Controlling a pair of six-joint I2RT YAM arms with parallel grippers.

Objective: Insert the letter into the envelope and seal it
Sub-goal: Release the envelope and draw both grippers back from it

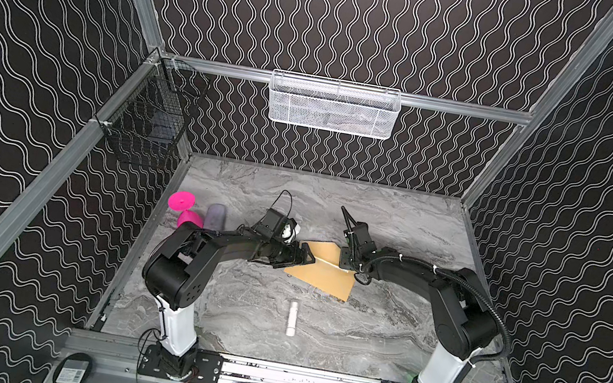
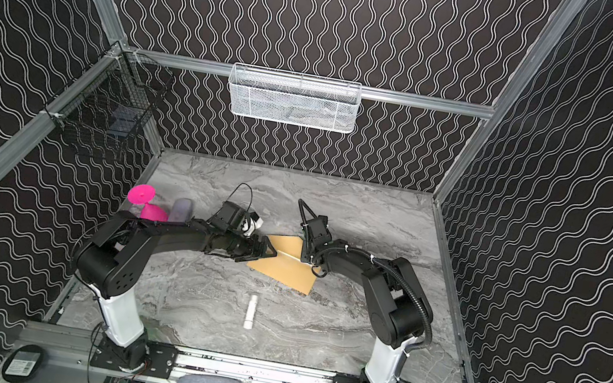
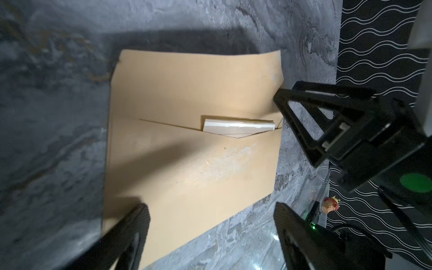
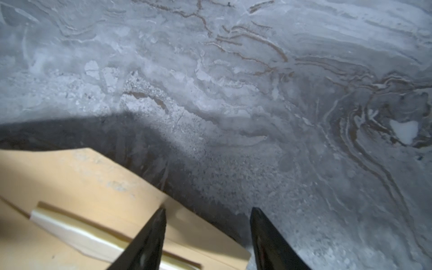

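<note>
The brown envelope (image 1: 323, 280) (image 2: 285, 270) lies flat mid-table with its flap open (image 3: 187, 163) (image 4: 70, 177). The letter (image 3: 238, 127) (image 4: 70, 230), a pale folded sheet, sticks a little way out of the pocket at the envelope's right end. My left gripper (image 1: 309, 255) (image 2: 272, 250) (image 3: 211, 208) hovers open over the envelope's left end with nothing between its fingers. At the right end, my right gripper (image 1: 347, 264) (image 4: 208, 210) is open. One of its fingers (image 3: 302, 133) is over the flap's corner and the other over bare table.
A white tube (image 1: 292, 318) lies on the marble table in front of the envelope. A pink goblet (image 1: 184, 208) and a grey-purple object (image 1: 216, 215) sit at the left. A white mesh basket (image 1: 332, 104) and a black wire basket (image 1: 152, 120) hang on the walls.
</note>
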